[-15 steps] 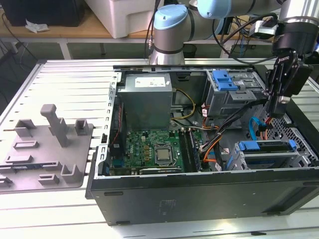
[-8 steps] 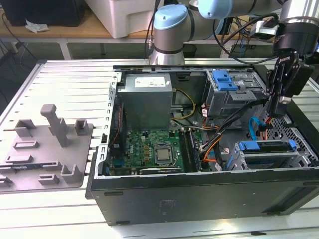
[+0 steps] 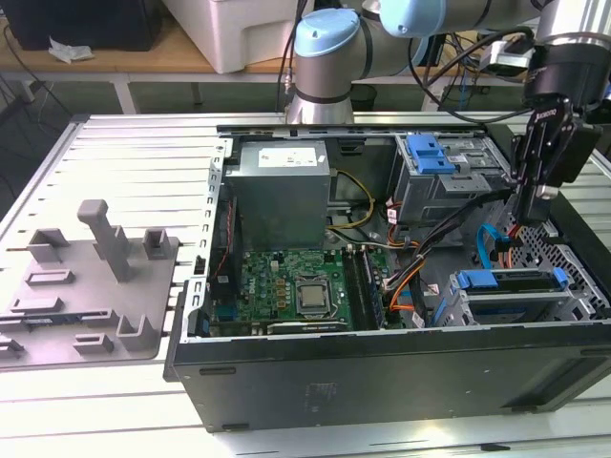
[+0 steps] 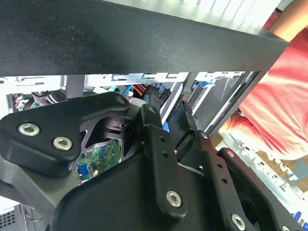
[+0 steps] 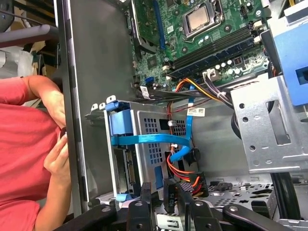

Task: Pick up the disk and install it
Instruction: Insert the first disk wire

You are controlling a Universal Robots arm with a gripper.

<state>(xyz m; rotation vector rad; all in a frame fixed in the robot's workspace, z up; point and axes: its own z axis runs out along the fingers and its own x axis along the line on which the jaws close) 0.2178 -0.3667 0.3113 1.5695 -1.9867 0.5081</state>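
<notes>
Second wrist view has the best look at the gripper (image 4: pixel 168 103). Its two black fingers (image 4: pixel 155 120) sit a little apart with a narrow gap between them, and nothing is pinched in that gap. So the jaws are loosened, not clamped on anything.

In the exterior view the gripper hangs inside the open PC case (image 3: pixel 382 382) at the exterior view's right. It's up above the lower drive cage (image 3: pixel 506 307) and not touching it.

The disk (image 3: pixel 506 279) is already sitting in that cage, standing on edge, with its blue carrier rail along the top edge. In the first wrist view you can see the carrier's blue end (image 5: pixel 120 124) at the mouth of the cage. A thin blue cable (image 5: pixel 159 139) runs across the perforated cage wall, just beside the fingertips.

Further out:
- The motherboard (image 3: pixel 286 281) with its CPU (image 3: pixel 311 296) lies in the middle of the case.
- The grey power supply (image 3: pixel 282 181) is behind the motherboard.
- A second cage has a blue latch bracket (image 3: pixel 427 153) on top.
- A grey plastic fixture (image 3: pixel 86 286) lies on the table at the exterior view's left.
- A person in a red shirt (image 5: pixel 19 144) stands right next to the case wall, with a hand (image 5: pixel 57 161) near it.
</notes>
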